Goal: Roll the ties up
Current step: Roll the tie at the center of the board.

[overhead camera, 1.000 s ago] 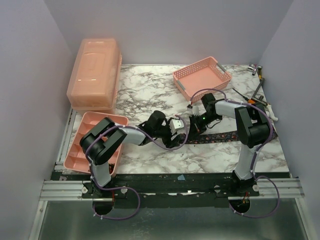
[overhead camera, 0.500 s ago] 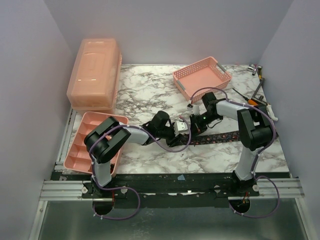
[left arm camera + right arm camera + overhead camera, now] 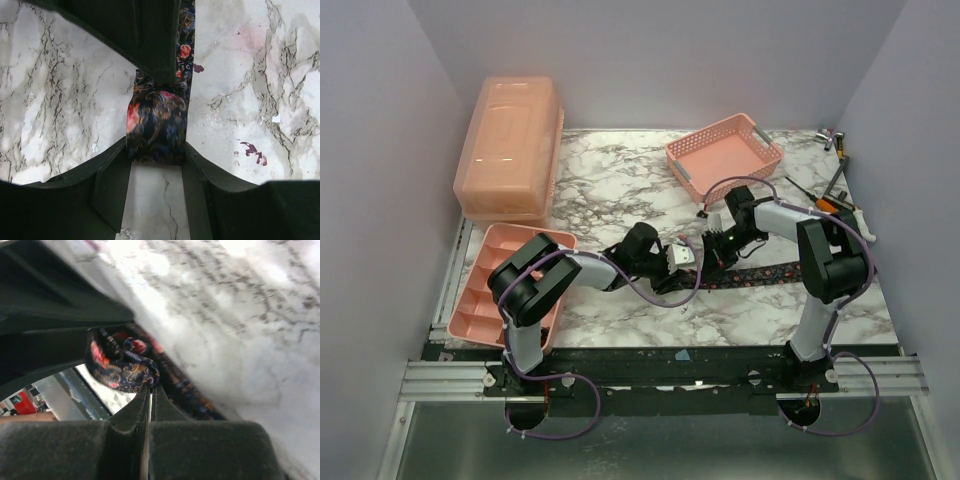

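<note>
Navy tie (image 3: pixel 156 120) — one; left tool (image 3: pixel 156 150) clasps it, right tool (image 3: pixel 150 390) closed.

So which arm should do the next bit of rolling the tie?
Left. The left gripper has the coil held between both fingers, with the unrolled tie stretching straight ahead, so it can probably roll on. The right gripper is shut, only its tips at the coil.

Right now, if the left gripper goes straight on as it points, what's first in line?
The rolled end of the tie, sitting between the left gripper's fingertips; just beyond it is the right gripper, though depth there is unclear.
</note>
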